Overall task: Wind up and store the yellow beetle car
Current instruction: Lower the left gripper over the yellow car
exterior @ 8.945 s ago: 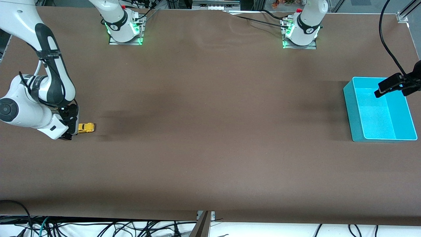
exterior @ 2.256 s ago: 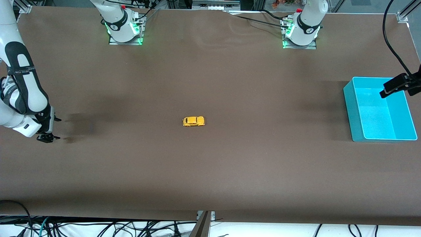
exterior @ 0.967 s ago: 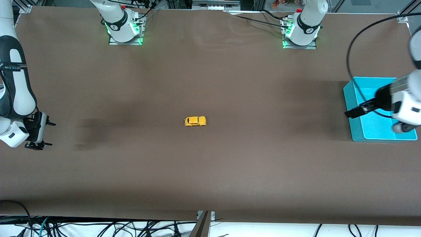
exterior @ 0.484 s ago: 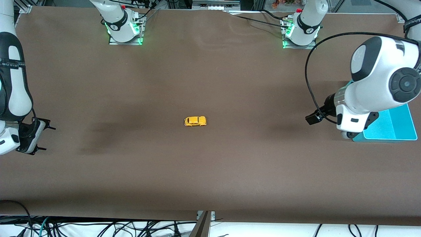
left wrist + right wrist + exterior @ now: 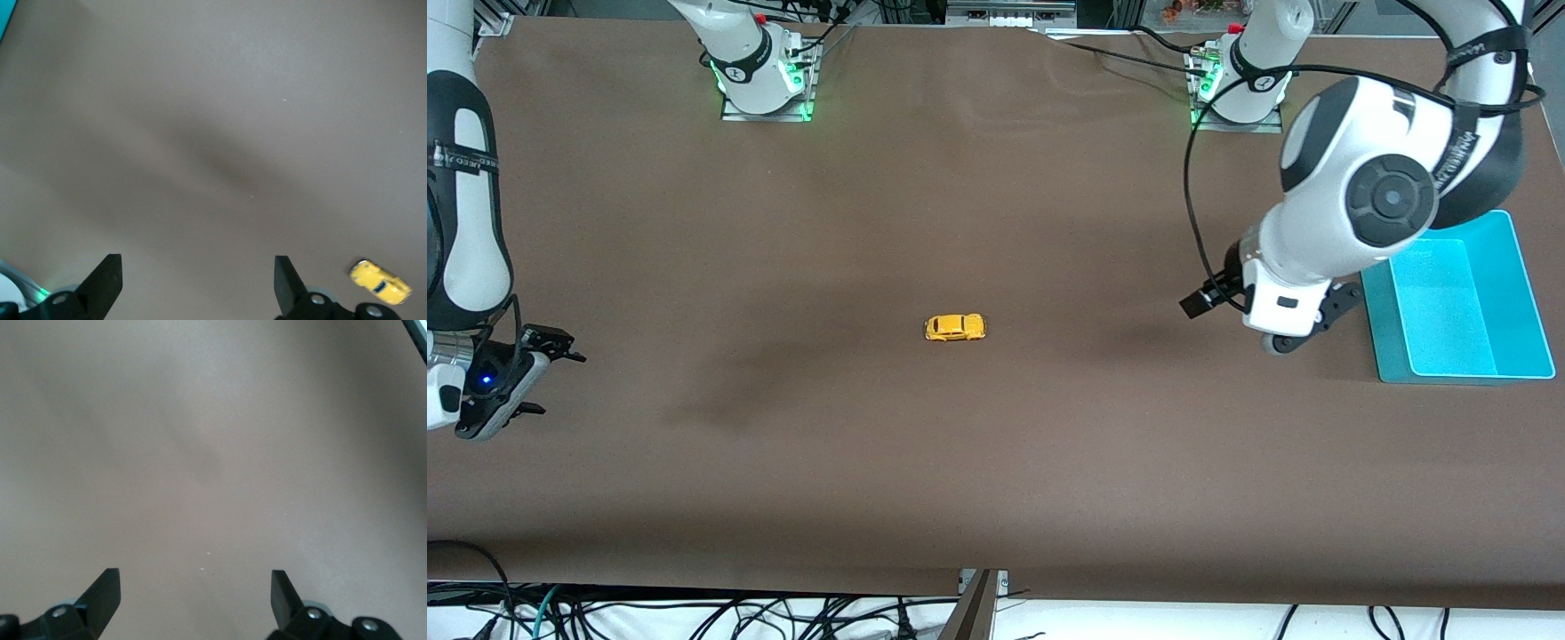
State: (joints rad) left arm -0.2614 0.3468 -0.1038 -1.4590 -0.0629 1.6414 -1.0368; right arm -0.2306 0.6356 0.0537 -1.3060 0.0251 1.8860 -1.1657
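The yellow beetle car [image 5: 955,327] stands alone on the brown table [image 5: 996,462], about midway between the two arms. It also shows in the left wrist view as the small yellow car [image 5: 380,282] beside one finger. My left gripper [image 5: 1303,329] hangs open over bare table between the car and the teal bin [image 5: 1378,338]; nothing lies between the fingers of the left gripper [image 5: 195,283]. My right gripper [image 5: 547,382] is open over the table at the right arm's end, well away from the car. The right gripper [image 5: 193,593] is empty.
The teal bin stands open at the left arm's end of the table, partly covered by the left arm's elbow [image 5: 1387,196]. A sliver of the bin [image 5: 4,8] shows in the left wrist view. Cables [image 5: 694,613] hang below the table's near edge.
The left arm has swung from over the teal bin out toward the middle of the table. The right gripper has drifted a little toward the table's end. The car has moved from beside the right gripper to the middle of the table.
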